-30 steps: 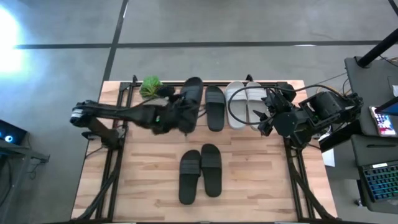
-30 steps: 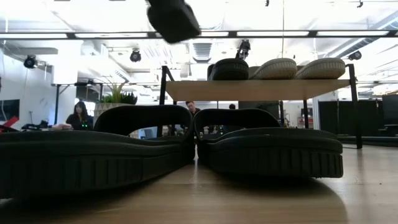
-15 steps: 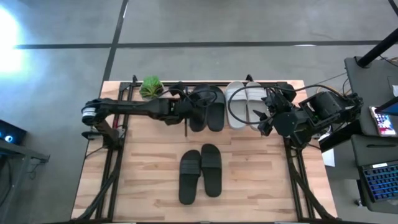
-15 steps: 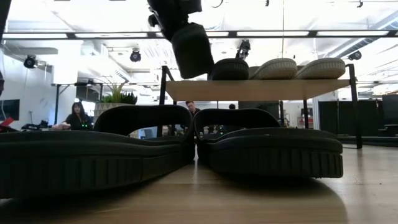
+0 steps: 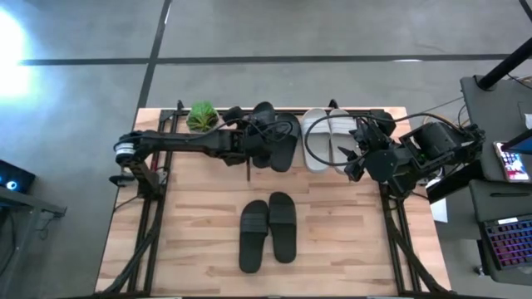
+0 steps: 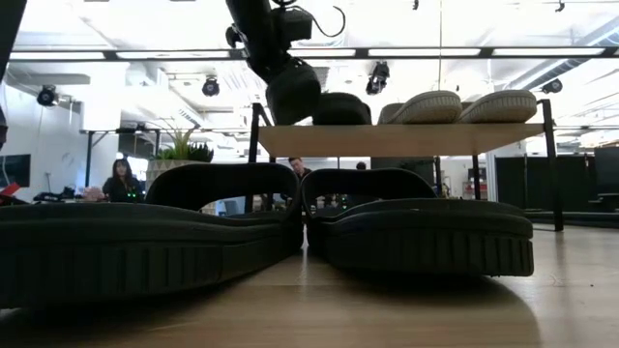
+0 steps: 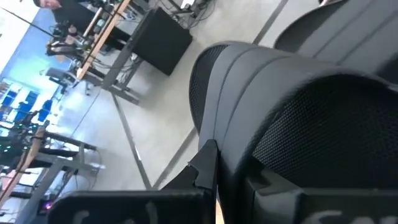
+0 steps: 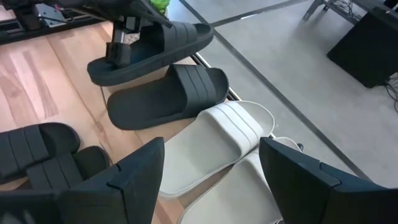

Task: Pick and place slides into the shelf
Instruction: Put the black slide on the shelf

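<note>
My left gripper [image 5: 248, 150] is shut on one matte black slide [image 5: 264, 131] and holds it over the left part of the shelf [image 6: 406, 139], beside the other black slide [image 5: 288, 146] lying flat on the board. The light grey pair [image 5: 328, 138] lies to its right on the shelf. A second black pair [image 5: 268, 229] lies on the table's near half. My right gripper [image 8: 211, 147] waits open at the shelf's right end, touching nothing. My left gripper pinches the black slide by the left side of its strap, coming level from the table's left. The slide is tilted, strap end [image 8: 181, 32] toward the far edge. Its low end [image 6: 290, 118] hangs just over the board; I cannot tell whether it touches.
A small green plant [image 5: 201, 115] stands at the shelf's left end, close to my left arm. The shelf's black frame posts [image 6: 255, 135] rise at its corners. Bare tabletop [image 5: 191, 224] lies left and right of the black pair. People sit in the room behind [image 6: 124, 180].
My left gripper has carried the black slide toward the far edge and down onto the shelf's left part, close beside the black slide lying there. The held slide has come from high above the board to just over it, still tilted.
</note>
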Controlling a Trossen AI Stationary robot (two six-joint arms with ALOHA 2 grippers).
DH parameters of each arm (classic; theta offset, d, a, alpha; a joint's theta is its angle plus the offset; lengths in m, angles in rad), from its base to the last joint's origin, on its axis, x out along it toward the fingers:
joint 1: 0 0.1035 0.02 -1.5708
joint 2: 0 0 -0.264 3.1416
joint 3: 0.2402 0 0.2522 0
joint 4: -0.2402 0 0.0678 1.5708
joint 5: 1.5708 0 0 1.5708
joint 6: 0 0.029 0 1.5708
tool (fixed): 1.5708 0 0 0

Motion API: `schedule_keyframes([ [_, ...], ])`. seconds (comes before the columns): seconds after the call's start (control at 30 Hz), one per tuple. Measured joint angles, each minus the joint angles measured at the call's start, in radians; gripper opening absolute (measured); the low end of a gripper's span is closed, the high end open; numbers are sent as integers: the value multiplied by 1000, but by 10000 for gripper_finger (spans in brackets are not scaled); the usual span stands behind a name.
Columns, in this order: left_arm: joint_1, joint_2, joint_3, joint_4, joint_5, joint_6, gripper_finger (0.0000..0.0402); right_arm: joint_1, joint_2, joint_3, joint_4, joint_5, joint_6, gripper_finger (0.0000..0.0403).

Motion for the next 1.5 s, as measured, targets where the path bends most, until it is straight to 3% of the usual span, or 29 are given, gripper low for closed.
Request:
schedule_keyframes([
  [0.67, 12, 16, 11, -114, 0, 63, 0, 0, 0, 0, 0, 0, -4, 254],
  [0.9, 13, 8, 79, -119, -74, 86, 0, 0, 0, 0, 0, 0, -4, 254],
  [1.07, 13, 7, 136, -130, -68, 203, 0, 0, 0, 0, 0, 0, -4, 254],
  [1.37, 55, 26, 148, -331, 71, 230, 0, 0, 0, 0, 0, 0, -4, 254],
  [1.5, 59, 38, 148, -343, 119, 243, 0, 0, 0, 0, 0, 1, -4, 254],
])
